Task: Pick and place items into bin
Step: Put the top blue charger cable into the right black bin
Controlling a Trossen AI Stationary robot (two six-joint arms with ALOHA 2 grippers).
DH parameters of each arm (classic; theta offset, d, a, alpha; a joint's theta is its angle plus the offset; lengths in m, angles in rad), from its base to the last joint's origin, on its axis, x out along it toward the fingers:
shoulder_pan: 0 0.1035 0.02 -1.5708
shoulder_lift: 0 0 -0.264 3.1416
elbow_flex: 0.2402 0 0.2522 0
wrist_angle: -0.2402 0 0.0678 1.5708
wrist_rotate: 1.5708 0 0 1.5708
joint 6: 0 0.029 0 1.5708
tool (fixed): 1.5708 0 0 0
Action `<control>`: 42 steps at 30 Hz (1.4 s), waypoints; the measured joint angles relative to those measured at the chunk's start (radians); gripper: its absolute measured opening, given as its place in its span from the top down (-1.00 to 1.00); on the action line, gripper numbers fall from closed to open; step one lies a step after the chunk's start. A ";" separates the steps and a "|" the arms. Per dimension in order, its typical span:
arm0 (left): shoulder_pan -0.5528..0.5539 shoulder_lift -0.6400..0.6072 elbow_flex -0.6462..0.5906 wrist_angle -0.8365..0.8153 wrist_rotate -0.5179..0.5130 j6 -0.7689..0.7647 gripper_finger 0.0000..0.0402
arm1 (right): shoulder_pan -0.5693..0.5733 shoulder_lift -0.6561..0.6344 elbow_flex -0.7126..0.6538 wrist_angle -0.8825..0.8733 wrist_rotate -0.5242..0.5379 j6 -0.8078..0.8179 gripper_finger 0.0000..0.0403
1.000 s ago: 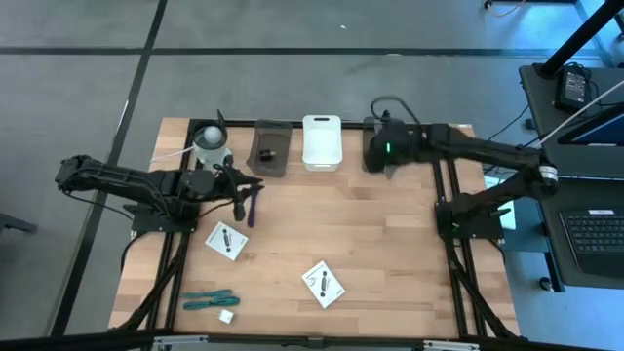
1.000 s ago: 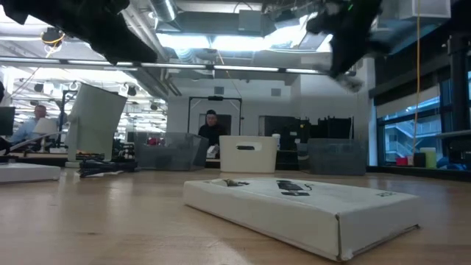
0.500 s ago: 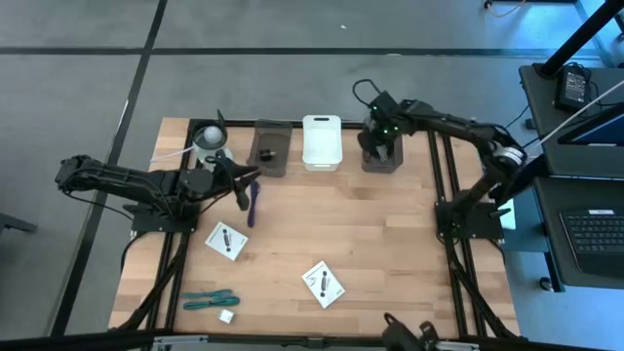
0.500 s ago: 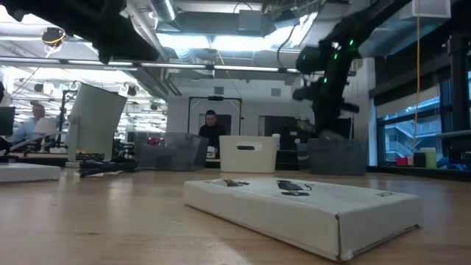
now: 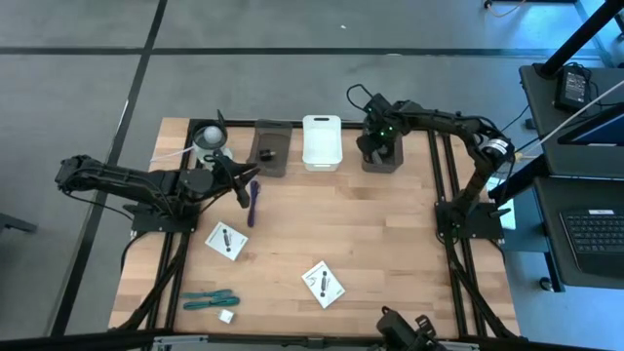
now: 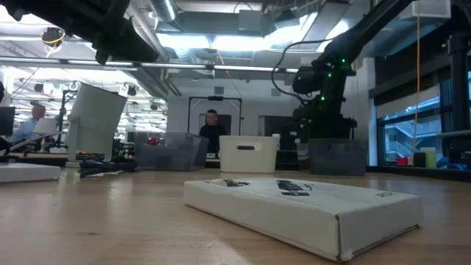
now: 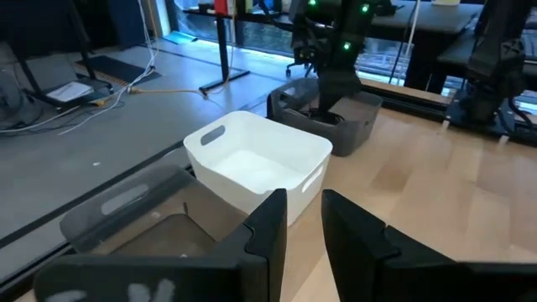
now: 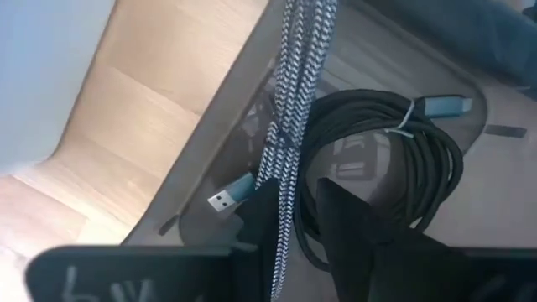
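My right gripper (image 5: 378, 148) points down into the dark grey bin (image 5: 388, 159) at the far right, opening around a black-and-white braided cable (image 8: 289, 101). A coiled black cable (image 8: 377, 159) lies in that bin. My left gripper (image 5: 241, 192) hovers empty by the purple stick (image 5: 253, 202), fingers a little apart (image 7: 304, 231). The stick lies flat on the table. Two white square packets (image 5: 225, 240) (image 5: 323, 283), teal ties (image 5: 210, 299) and a tiny white cube (image 5: 226, 316) lie on the near part of the table. My right gripper has the braided cable (image 8: 281, 189) between its two fingers, coming from above and pointing down into the bin. The cable runs along the fingers and on over the bin's rim. A teal USB plug (image 8: 226, 198) lies on the bin's floor beside the fingers.
A white bin (image 5: 322, 142) and a clear dark bin (image 5: 270, 148) stand in the far row, left of the grey bin. A white cup-like cylinder (image 5: 208, 139) stands at the far left. People show in the room beyond (image 6: 212, 126). One packet (image 6: 302, 202) fills the low view's foreground.
My right gripper has gone down from above the far right bin into that bin. My left gripper has moved a little toward the far edge, beside the purple stick, which stays on the table.
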 joint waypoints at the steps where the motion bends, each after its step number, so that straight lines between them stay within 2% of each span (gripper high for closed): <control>1: 0.000 0.000 0.000 0.000 0.000 0.000 0.64 | 0.000 0.000 0.007 -0.002 0.000 0.000 0.56; 9: 0.000 0.000 0.000 -0.001 0.025 0.002 0.64 | 0.000 -0.055 0.108 -0.084 0.000 0.005 0.56; 13: 0.000 0.000 0.001 -0.007 0.057 0.001 0.57 | 0.018 -0.157 0.134 -0.112 0.003 0.044 0.56; 18: 0.000 0.000 0.001 -0.023 0.090 0.002 0.34 | 0.090 -0.330 0.130 -0.132 0.005 0.147 0.56; 25: -0.001 0.000 0.001 -0.002 0.112 0.002 0.06 | 0.333 -0.498 0.127 -0.241 0.087 0.313 0.56; 28: -0.001 0.000 0.002 0.028 0.113 0.002 0.03 | 0.474 -0.519 0.127 -0.279 0.132 0.396 0.57; 32: -0.001 0.000 0.002 0.060 0.114 0.000 0.05 | 0.661 -0.512 0.104 -0.303 0.182 0.452 0.71; 37: -0.001 0.000 0.037 0.019 0.136 0.000 0.09 | 0.853 -0.520 -0.053 -0.194 0.196 0.590 0.96; 42: -0.001 0.000 0.098 -0.123 0.178 0.000 0.11 | 0.997 -0.537 -0.269 0.077 0.197 0.713 0.95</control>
